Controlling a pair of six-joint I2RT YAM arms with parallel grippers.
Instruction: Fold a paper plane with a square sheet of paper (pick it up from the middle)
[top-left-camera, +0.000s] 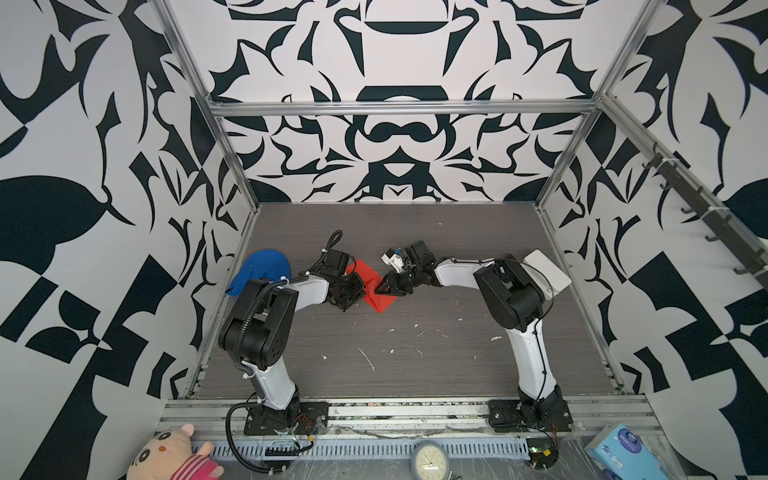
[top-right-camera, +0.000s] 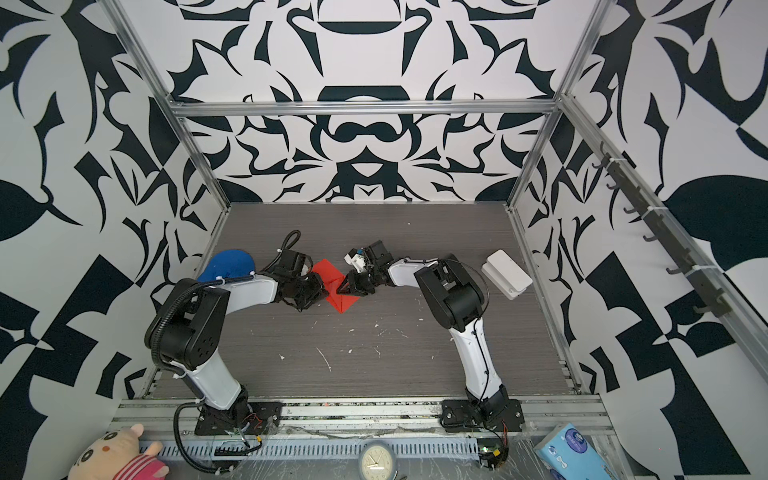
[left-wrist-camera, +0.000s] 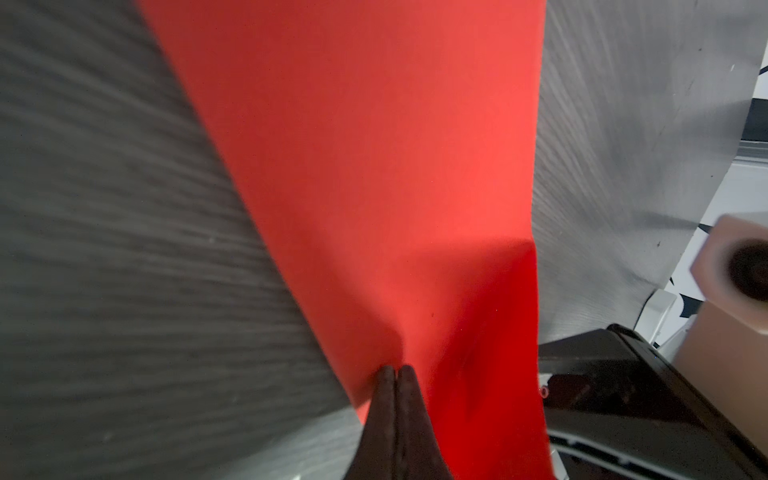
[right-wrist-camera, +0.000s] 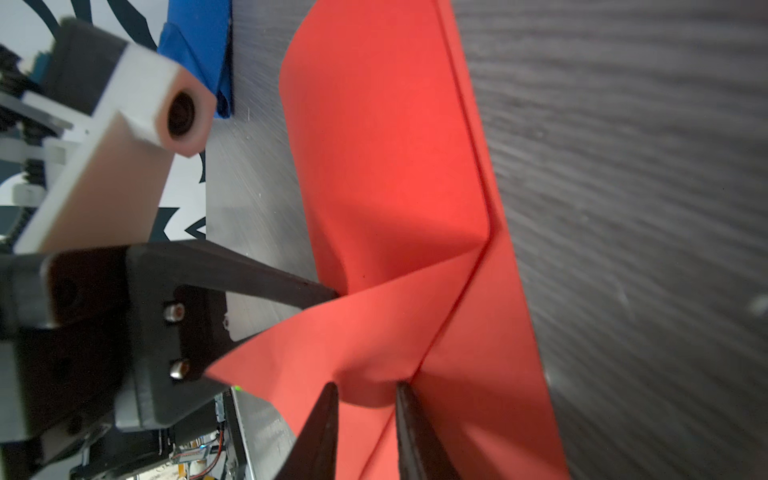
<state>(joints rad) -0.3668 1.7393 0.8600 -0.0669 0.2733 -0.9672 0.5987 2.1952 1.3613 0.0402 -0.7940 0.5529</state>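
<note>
A bright red sheet of paper, plain and unmarked, lies partly folded near the middle of the dark wood-grain counter. In both top views I see it as a small diamond of layered triangular flaps. In the right wrist view, sharp creases run along one long edge of the paper, and a pointed flap crosses over the body. Part of the sheet curls up off the counter.

My left gripper has its fingers pressed together on that lifted edge, pinching the paper. My right gripper reaches in from the opposite side. Its jaws are narrowly parted, with a raised fold between the tips; I cannot tell whether they press it. The two grippers nearly meet over the sheet.

A blue cloth lump sits beyond the left arm and a white box beyond the right arm. Both are well apart from the paper.
</note>
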